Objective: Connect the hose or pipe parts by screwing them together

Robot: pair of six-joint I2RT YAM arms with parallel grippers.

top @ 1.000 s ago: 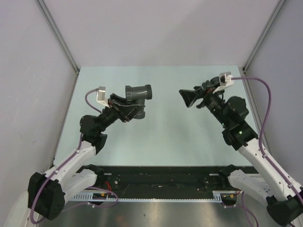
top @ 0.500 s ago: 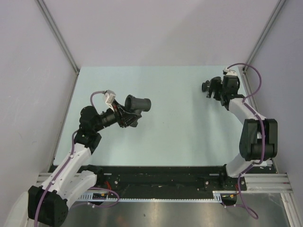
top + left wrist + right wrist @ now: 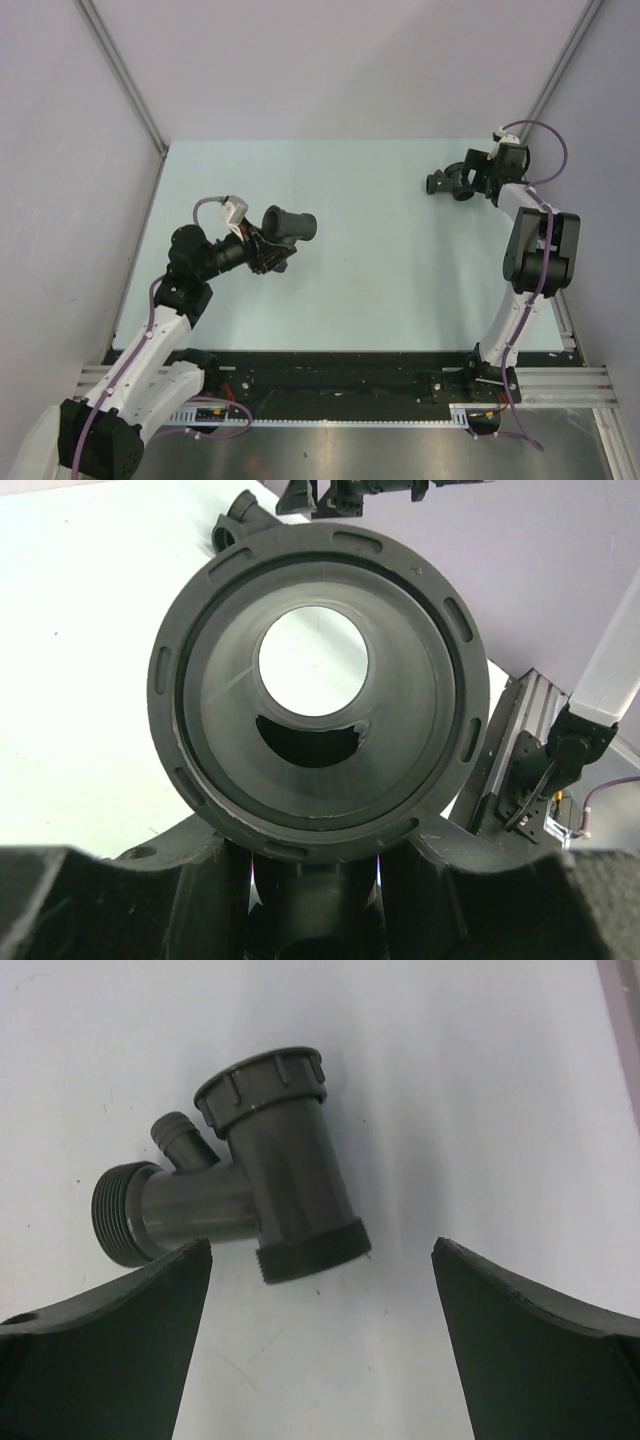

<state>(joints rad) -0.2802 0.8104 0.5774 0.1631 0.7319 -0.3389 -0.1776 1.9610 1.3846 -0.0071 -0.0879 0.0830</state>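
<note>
My left gripper (image 3: 262, 252) is shut on the straight flared tube (image 3: 289, 224), holding it above the table with its wide mouth facing back toward the wrist. In the left wrist view the tube's round flared end (image 3: 318, 810) fills the frame, clamped between the two fingers (image 3: 90, 900). The branched fitting (image 3: 439, 184) lies on the table at the back right. In the right wrist view it (image 3: 262, 1185) lies on its side, showing threaded ends and a small barbed port. My right gripper (image 3: 320, 1295) is open just short of it, with bare table between the fingers (image 3: 530, 1340).
The pale green table (image 3: 370, 270) is walled at the back and on both sides. The right arm (image 3: 535, 245) stretches along the right edge. A black rail (image 3: 330, 375) runs across the near edge between the two arm bases.
The right arm has swung from mid-table out to the back right corner, bringing its open gripper down beside the branched fitting. The left arm has drawn back and lowered slightly with the tube.
</note>
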